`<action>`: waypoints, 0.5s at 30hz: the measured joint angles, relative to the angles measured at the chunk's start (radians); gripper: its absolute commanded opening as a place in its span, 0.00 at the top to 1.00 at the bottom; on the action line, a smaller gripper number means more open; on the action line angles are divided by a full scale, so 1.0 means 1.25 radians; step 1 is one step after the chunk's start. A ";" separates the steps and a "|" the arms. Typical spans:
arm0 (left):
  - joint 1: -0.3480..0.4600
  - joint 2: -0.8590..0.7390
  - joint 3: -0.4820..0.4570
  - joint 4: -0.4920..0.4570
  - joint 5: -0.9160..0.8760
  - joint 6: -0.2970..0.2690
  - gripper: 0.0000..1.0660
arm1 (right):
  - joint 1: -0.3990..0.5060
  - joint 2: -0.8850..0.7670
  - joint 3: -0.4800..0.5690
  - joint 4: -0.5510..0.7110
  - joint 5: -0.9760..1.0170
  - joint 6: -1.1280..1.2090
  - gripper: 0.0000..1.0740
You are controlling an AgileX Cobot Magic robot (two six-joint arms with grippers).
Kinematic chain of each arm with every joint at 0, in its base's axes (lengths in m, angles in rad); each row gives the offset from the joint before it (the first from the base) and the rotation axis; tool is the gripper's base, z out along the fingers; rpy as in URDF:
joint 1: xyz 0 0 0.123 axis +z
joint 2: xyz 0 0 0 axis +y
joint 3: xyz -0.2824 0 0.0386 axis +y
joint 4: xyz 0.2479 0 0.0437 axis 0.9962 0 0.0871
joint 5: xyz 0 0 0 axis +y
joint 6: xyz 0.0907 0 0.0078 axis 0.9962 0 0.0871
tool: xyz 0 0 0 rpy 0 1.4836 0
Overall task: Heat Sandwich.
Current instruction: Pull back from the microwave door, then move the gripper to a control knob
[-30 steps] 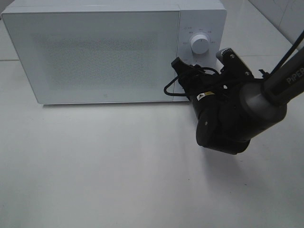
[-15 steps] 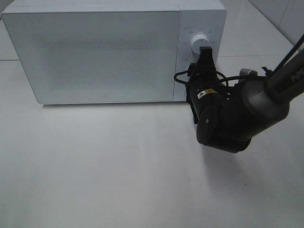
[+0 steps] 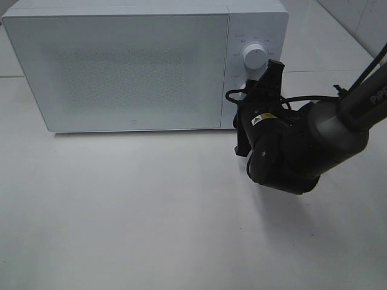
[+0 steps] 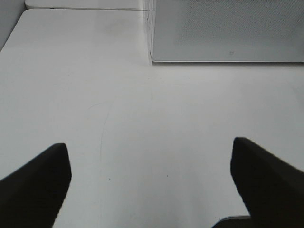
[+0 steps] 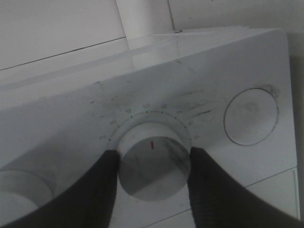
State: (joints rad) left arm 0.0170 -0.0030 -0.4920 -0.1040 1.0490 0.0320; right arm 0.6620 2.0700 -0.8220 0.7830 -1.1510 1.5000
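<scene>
The sandwich is out of view in every frame. A white microwave (image 3: 121, 66) stands at the back of the table with its door closed. My right gripper (image 3: 259, 96) reaches to its control panel (image 5: 213, 71). In the right wrist view its two dark fingers (image 5: 102, 185) press on either side of a white timer knob (image 5: 152, 161) with a red mark, so it is shut on that knob. The arm hides this knob in the exterior view, where only the upper knob (image 3: 254, 56) shows. My left gripper (image 4: 152, 183) hangs open over bare table, holding nothing.
A round white button (image 5: 250, 116) sits beside the gripped knob, and part of another knob (image 5: 19, 190) shows on its other side. The microwave's front corner (image 4: 153, 57) lies ahead of the left gripper. White table (image 3: 121, 211) spreads in front of the microwave.
My right gripper has rolled about its own axis at the control panel, its fingers swinging from side by side to nearly one above the other. The left gripper has not moved.
</scene>
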 measured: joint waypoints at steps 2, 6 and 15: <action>0.000 -0.001 0.000 0.000 0.000 0.000 0.21 | 0.000 0.000 0.000 0.000 0.000 -0.002 1.00; 0.000 -0.001 0.000 0.000 0.000 0.000 0.21 | 0.000 0.000 0.000 0.000 0.000 -0.006 0.99; 0.000 -0.001 0.000 0.000 0.000 0.000 0.21 | 0.000 0.000 0.000 -0.001 0.000 -0.026 0.64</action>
State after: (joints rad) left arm 0.0170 -0.0040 -0.4920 -0.1040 1.0490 0.0320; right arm 0.6620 2.0700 -0.8220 0.7820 -1.1510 1.4670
